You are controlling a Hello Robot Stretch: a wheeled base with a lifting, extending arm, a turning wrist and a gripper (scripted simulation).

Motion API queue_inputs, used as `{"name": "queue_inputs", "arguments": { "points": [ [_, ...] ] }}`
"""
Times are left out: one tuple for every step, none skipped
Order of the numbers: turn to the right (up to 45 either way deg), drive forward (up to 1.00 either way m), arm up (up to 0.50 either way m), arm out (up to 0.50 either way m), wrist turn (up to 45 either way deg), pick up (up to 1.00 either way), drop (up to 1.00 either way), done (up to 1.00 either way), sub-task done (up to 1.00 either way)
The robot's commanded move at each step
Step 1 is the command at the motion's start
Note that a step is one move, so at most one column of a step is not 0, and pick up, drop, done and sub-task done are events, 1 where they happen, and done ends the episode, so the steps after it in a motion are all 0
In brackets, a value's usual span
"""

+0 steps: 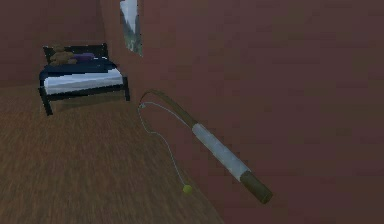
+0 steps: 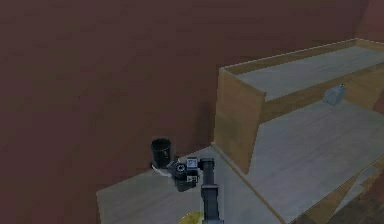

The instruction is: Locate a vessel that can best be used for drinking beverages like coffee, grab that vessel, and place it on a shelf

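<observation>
Vessel [image 2: 160, 152], a dark cup-like cylinder, shows in the arm side view against the red-brown wall [image 2: 100, 70], at the far edge of a grey worktop [image 2: 130, 190]. The hand [image 2: 170, 168] sits right beside it at the end of the dark arm [image 2: 210, 200]. With the worktop just beneath the vessel, I cannot tell whether the hand is holding it or anything else. To the right stands a wooden shelf unit [image 2: 235, 115] with grey boards, and a small pale object [image 2: 335, 95] rests on its lower board. In the forward view, a dark-framed bed [image 1: 85, 78] stands on the wooden floor [image 1: 70, 160], a picture [image 1: 130, 25] hangs on the wall, and a long rod [image 1: 225, 158] leans nearby.
</observation>
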Motion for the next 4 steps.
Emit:
{"name": "queue_inputs", "arguments": {
  "points": [
    [0.0,0.00,0.34,0.00,0.0,0.00,0.00,0.00,0.00],
    [0.0,0.00,0.00,0.00,-45.0,0.00,0.00,0.00,0.00],
    [0.0,0.00,0.00,0.00,-45.0,0.00,0.00,0.00,0.00],
    [0.0,0.00,0.00,0.00,-15.0,0.00,0.00,0.00,0.00]
  ]
}}
